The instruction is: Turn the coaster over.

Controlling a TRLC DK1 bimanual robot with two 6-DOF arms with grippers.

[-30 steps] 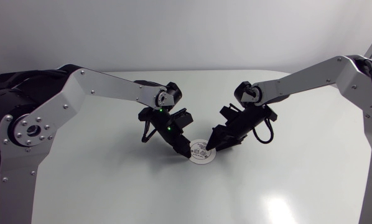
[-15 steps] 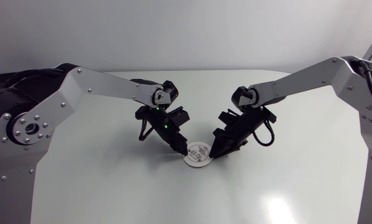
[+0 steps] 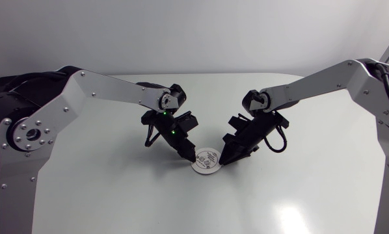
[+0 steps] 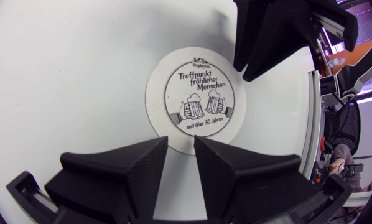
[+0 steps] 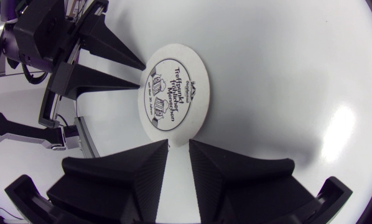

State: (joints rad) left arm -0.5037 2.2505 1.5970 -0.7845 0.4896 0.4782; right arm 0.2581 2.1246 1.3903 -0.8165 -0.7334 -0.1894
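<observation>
Coaster (image 3: 206, 163): round card disc, lying flat on the table (image 3: 116, 195), printed face up, approx. at table centre and btwn the two hands. Being round it has no long axis, so grip orientation is not a factor; only the rim matters. Left hand (image 3: 193, 157): tips angled down at the rim on the left arm's side. Its fingers (image 4: 130, 168) are slightly spread w/ a narrow gap and nothing pinched; in the left wrist view the rim sits directly ahead of that gap, at the tips. Right hand (image 3: 225, 159): mirrored pos. at the opposite rim. Its fingers (image 5: 136, 165) are also slightly apart and hold nothing, w/ the rim just ahead of the gap. Neither hand is clearly nearer; both are at the rim, and actual contact cannot be confirmed from these views. Judgement: the coming move depends on getting one edge off the surface, e.g. one hand bracing while the other lifts or pinches. Surface: smooth, glossy white, prob. low friction, and the disc is thin and flush to it, so expect it to slide rather than tip if pushed from one side only. Room: the hands occupy two opposite sides of the rim; space to tip the disc up looks adequate on the other two.
</observation>
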